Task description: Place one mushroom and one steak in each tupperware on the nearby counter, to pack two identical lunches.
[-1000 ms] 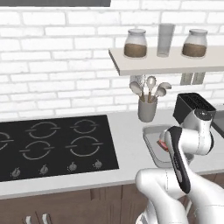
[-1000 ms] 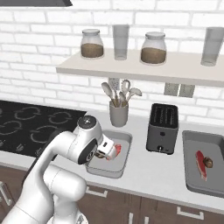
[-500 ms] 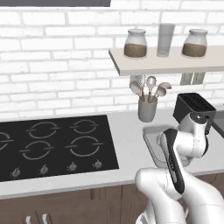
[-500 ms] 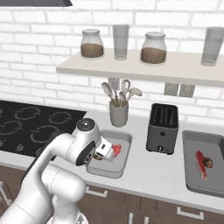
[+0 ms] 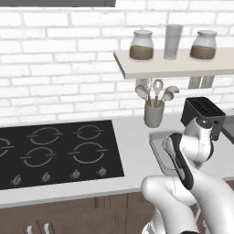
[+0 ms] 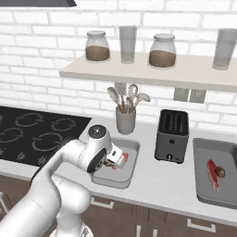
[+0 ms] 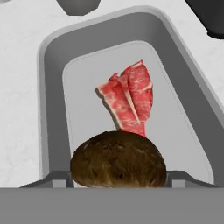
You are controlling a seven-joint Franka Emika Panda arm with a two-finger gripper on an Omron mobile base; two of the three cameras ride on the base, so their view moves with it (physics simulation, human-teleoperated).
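Arm bent low, fingers (image 7: 65,178) gripping mushroom (image 7: 118,160) above tupperware (image 7: 52,57), steak (image 7: 129,99).

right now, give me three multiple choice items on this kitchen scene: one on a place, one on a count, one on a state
1. Where does the red marbled steak under the gripper lie?
A. on the black cooktop
B. in the near light-grey tray
C. on the wall shelf

2. How many brown-filled glass jars stand on the pale shelf?
A. two
B. four
C. none

3. What is the state of the dark-brown mushroom?
A. lying on the counter
B. resting in the far tray
C. held at the gripper above the tray

Answers: 1 B, the hand view shows it on the tray floor; 2 A, jars and; 3 C, it sits at the fingertips over the tray.
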